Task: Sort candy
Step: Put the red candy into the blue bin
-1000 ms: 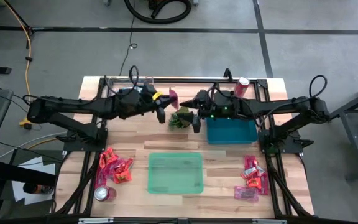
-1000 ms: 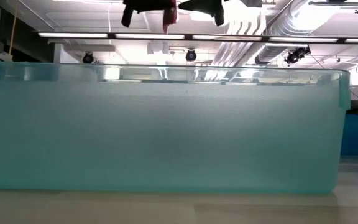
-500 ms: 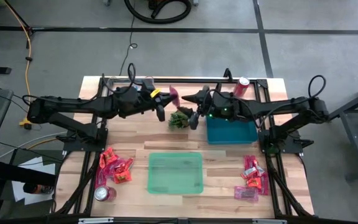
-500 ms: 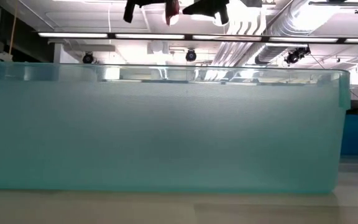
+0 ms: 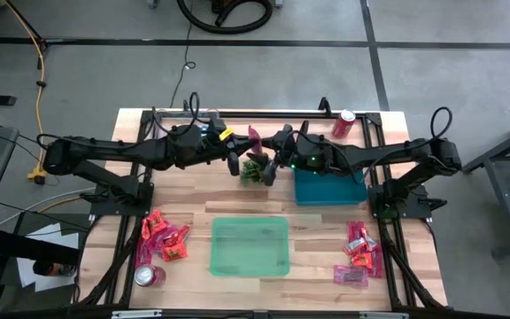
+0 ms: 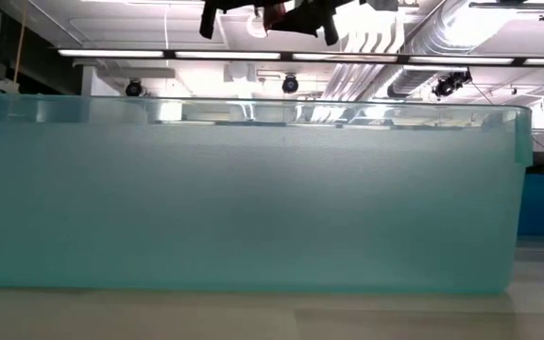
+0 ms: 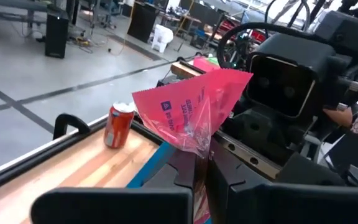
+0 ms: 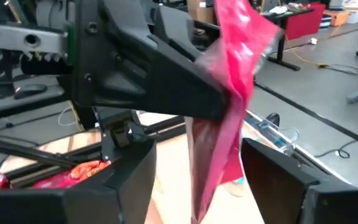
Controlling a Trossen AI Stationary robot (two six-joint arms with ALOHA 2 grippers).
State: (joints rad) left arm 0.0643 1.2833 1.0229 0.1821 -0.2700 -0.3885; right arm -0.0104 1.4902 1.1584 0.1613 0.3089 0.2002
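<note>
While our left gripper [image 7: 197, 163] stays clamped on the pink candy wrapper [image 7: 191, 115] above the tabletop's [image 5: 193, 199] far middle, our right gripper [image 8: 194, 180] has moved in, fingers wide around it and starting to narrow: a handover looks near.

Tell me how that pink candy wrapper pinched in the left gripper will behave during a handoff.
The pink candy wrapper looks thin and crinkled, so probably floppy and light. Its shiny film may slip. It hangs between the right gripper fingers, so it might bend when squeezed.
</note>
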